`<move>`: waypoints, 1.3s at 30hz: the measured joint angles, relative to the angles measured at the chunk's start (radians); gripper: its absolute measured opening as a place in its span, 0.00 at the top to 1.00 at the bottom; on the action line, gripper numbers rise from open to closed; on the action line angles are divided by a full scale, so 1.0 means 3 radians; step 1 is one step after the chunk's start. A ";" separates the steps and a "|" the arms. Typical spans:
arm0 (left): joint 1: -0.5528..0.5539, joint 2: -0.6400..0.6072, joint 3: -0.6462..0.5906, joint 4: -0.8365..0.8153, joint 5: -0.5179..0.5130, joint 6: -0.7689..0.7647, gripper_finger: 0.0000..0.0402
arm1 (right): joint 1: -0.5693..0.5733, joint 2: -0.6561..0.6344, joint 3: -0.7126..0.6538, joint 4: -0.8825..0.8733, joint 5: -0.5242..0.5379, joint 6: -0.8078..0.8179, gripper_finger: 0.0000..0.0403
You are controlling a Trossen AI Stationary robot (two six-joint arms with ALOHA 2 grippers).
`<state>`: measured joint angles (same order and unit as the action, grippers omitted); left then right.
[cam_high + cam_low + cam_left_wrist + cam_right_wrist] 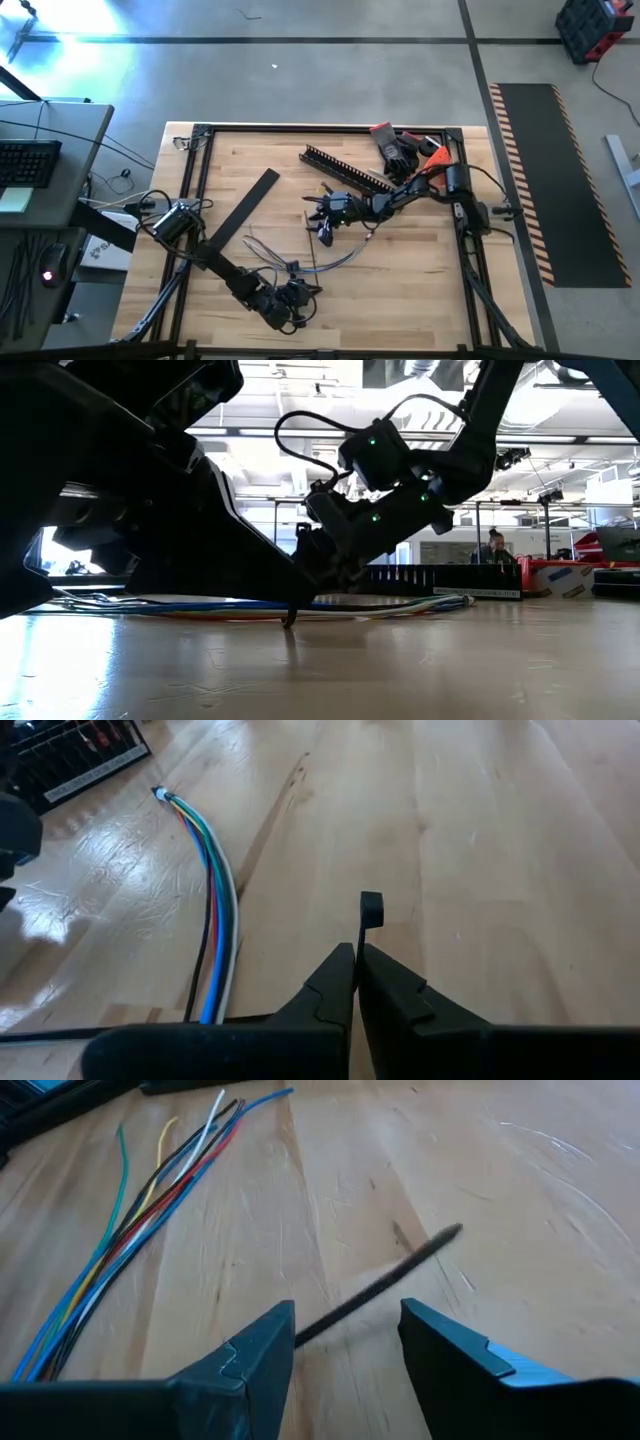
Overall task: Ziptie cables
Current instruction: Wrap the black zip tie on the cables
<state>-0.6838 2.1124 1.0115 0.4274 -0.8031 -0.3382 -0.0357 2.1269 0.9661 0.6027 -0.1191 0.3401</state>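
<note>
Butcher-block wooden table (pixel 420 285), black frame round its edge. On it: cables (pixel 222 910) fanned out near centre, flat black strip (pixel 245 208) left of centre, comb-toothed channel (pixel 345 170) further back, gloves (pixel 398 148) at far right corner.

Both arms dark, near-black, jointed links. Left tool (pixel 356 982): angular matte-black fingers (pixel 318 1000), stepped notched edges. Right tool (pixel 345 1342): same faceted black fingers (pixel 450 1360), pale bluish sheen on upper faces. Right arm (pixel 400 480): small green indicator lights, black cable looping over housing.
</note>
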 joint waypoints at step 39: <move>-0.0149 -0.0148 -0.0003 -0.0011 -0.0475 -0.0056 1.00 | 0.0823 -0.0039 -0.0004 0.0475 0.1189 -0.1351 1.00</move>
<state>-0.7284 2.0679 1.0107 0.4240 -0.9455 -0.3551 0.2114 2.1151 0.9649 0.7451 0.2375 -0.0651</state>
